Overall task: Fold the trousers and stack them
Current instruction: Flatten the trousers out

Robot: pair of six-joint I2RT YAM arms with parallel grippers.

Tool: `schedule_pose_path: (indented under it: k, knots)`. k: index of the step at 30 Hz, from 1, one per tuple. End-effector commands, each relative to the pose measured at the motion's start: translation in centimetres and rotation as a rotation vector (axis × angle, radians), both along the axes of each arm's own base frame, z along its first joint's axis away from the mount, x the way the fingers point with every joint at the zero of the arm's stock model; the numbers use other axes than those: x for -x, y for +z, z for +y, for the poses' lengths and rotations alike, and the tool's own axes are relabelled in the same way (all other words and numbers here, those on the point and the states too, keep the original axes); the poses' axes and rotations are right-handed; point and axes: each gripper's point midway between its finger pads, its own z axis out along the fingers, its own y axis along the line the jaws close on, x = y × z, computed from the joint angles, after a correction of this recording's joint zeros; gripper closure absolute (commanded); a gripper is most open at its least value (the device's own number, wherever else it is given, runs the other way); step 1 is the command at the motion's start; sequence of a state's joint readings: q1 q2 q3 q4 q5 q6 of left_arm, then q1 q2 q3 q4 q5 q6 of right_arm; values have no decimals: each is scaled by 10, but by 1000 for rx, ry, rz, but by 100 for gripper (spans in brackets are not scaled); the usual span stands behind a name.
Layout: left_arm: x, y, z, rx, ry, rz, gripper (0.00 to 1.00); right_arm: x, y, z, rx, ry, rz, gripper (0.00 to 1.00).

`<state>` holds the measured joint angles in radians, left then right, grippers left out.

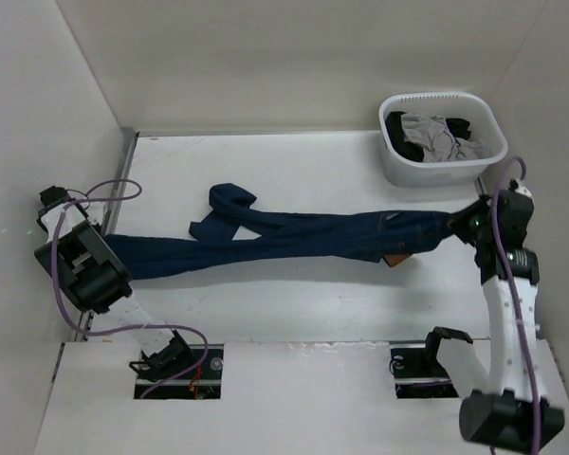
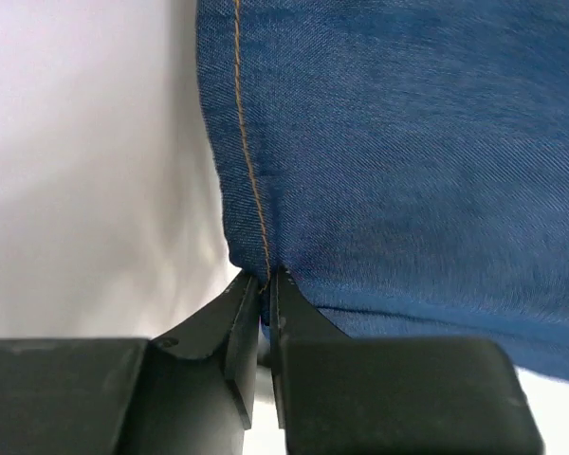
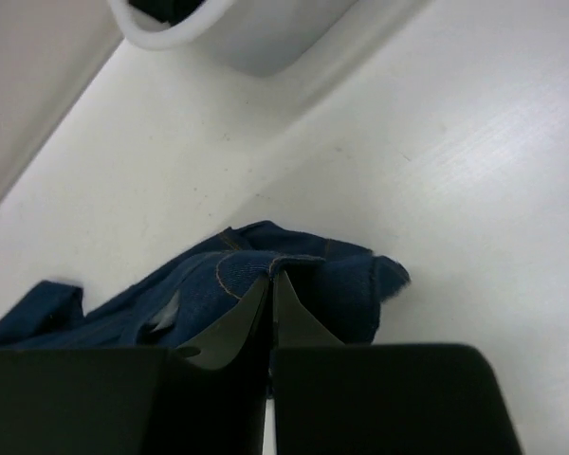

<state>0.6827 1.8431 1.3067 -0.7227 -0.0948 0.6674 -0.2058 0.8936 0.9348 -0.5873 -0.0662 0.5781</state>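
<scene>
A: Checking grips. Left gripper (image 2: 266,282) doing what?
B: It's pinching the leg hem of the jeans (image 1: 294,237), jaws closed on the seam, at 9 o'clock.
A: Right gripper (image 3: 271,280)?
B: It's clamping the waist end at 3 o'clock. Jeans are lying stretched across the table (image 1: 313,313); basket (image 1: 427,175) is sitting at 1 o'clock.

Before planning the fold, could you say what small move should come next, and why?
Probably lower both ends to lay the jeans flat: the left gripper and right gripper are each shut on an end, the denim is stretched between them, and one leg lies bunched.
</scene>
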Motion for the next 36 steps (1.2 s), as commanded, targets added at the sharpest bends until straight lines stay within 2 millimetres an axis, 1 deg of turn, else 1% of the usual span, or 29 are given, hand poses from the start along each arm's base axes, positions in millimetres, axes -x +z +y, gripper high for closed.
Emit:
schedule_pose_path:
  k: [1,3,4,5,7,10,12,13,14,15,16,17,18,19,20,21,23,24,25,26,27,28,29,30,31,34,36]
  knots:
    - [39,34,-3,-64,-79,54,100,47,-19,-16,-74,-178,21,97]
    - [56,32,-10,-62,-105,96,100,74,-35,-20,-101,-260,59,97]
    - [62,33,-11,-72,-115,112,100,85,-41,-19,-115,-286,81,97]
    - [67,35,-11,-86,-126,127,100,98,-45,-19,-119,-316,92,98]
    - [75,36,-12,-104,-147,151,100,116,-46,-22,-109,-373,100,98]
    - [87,32,-6,-120,-155,190,99,142,-52,-22,-102,-433,138,96]
    - [94,26,-7,-110,-158,210,99,155,-60,-19,-118,-459,167,92]
    - [96,23,-10,-102,-161,217,97,161,-62,-17,-129,-471,174,91]
    - [97,21,-11,-97,-162,218,95,166,-64,-17,-135,-487,177,87]
    - [98,20,-12,-94,-162,221,91,170,-66,-17,-132,-501,180,75]
    - [99,20,-13,-91,-162,221,84,174,-66,-18,-125,-514,181,59]
    - [99,21,-13,-94,-159,216,72,178,-66,-20,-119,-526,183,27]
    - [96,25,-12,-103,-155,201,61,181,-66,-21,-108,-531,190,0]
    - [90,33,-10,-119,-155,173,53,182,-65,-21,-99,-531,193,0]
    - [82,47,-7,-145,-154,127,48,182,-63,-21,-90,-515,194,0]
    - [70,63,-4,-176,-152,66,44,180,-60,-21,-83,-503,189,0]
    - [35,102,-8,-223,-169,-85,39,173,-52,-20,-73,-468,171,0]
    - [17,120,-16,-225,-184,-158,38,167,-49,-18,-68,-439,161,0]
    - [-4,134,-31,-207,-226,-224,37,157,-46,-15,-59,-387,150,0]
    - [-25,146,-53,-166,-289,-282,35,145,-44,-11,-52,-334,147,0]
    - [-44,149,-80,-101,-354,-322,33,134,-44,-7,-50,-288,153,0]
    - [-60,149,-103,-46,-403,-343,32,121,-48,-1,-48,-240,165,0]
    - [-82,140,-141,56,-462,-351,32,107,-51,5,-41,-197,175,0]
    - [-94,130,-163,115,-489,-337,32,93,-57,10,-29,-160,185,0]
    - [-110,111,-192,192,-514,-298,34,78,-65,14,-14,-138,197,0]
    - [-141,74,-240,307,-504,-210,38,44,-85,15,-7,-169,211,0]
    - [-159,56,-259,344,-483,-186,38,24,-98,11,-23,-218,208,0]
